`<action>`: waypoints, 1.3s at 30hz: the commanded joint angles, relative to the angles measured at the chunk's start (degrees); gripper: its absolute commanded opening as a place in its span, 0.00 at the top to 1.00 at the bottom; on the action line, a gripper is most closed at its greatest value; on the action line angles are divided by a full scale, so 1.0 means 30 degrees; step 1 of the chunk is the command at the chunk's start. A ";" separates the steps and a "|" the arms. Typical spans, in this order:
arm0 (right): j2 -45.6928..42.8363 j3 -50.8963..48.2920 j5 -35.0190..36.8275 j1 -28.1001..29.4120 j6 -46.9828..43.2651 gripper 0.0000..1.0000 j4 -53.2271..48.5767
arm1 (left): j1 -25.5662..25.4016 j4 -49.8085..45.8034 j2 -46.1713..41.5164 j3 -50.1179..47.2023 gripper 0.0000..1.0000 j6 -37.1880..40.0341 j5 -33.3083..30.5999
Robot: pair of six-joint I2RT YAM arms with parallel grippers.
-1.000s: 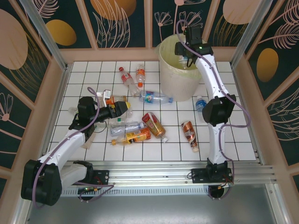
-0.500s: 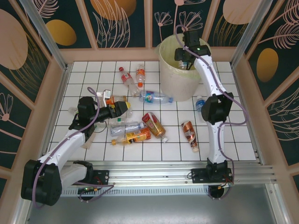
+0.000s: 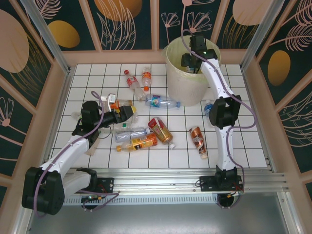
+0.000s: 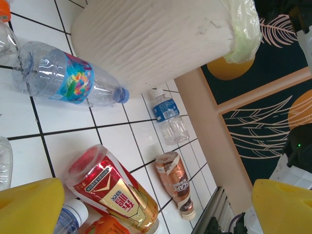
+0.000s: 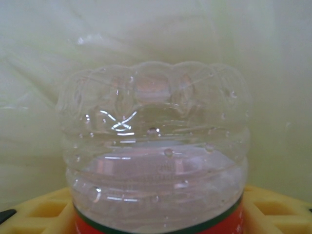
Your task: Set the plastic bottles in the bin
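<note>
My right gripper [image 3: 190, 62] hangs in the mouth of the bin [image 3: 181, 88], shut on a clear plastic bottle [image 5: 153, 146] with a red label; its base points at the pale liner [image 5: 146, 29], and yellow fingers [image 5: 280, 209] flank it. Open and empty, my left gripper [image 3: 127, 113] sits low over the tiles beside several lying bottles. Ahead of it are a red-and-gold bottle [image 4: 112, 187], a brown-labelled bottle [image 4: 175, 183], a blue-labelled bottle [image 4: 68, 78] against the bin wall [image 4: 146, 39], and a small blue-labelled bottle [image 4: 168, 117].
More bottles lie on the white tiled floor: two red and orange ones [image 3: 138, 80] at the back, an orange one [image 3: 141, 143] and a clear one [image 3: 131, 133] near the left gripper. Wooden walls [image 3: 253, 97] ring the floor, and a metal rail [image 3: 170, 175] runs along the front.
The right gripper has moved lower into the bin's mouth with the bottle still held. The left arm and the lying bottles have not moved.
</note>
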 commanded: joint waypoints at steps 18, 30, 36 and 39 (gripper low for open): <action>0.0554 -0.0051 -0.0782 -0.0316 0.0376 0.28 -0.1153 | -0.0094 -0.0101 -0.0033 0.0397 0.01 0.0291 -0.0044; 0.0423 0.0493 -0.1041 -0.0322 0.0458 0.24 -0.1217 | -0.0079 -0.0107 -0.0084 0.0411 0.01 0.0329 -0.0044; 0.0022 0.1432 -0.1481 -0.0394 0.0892 0.24 -0.1028 | -0.0094 -0.0135 -0.0150 0.0443 0.02 0.0313 -0.0073; -0.0429 0.1499 -0.2164 -0.0474 0.1073 0.24 -0.0795 | -0.0100 -0.0156 -0.0205 0.0441 0.01 0.0344 -0.0059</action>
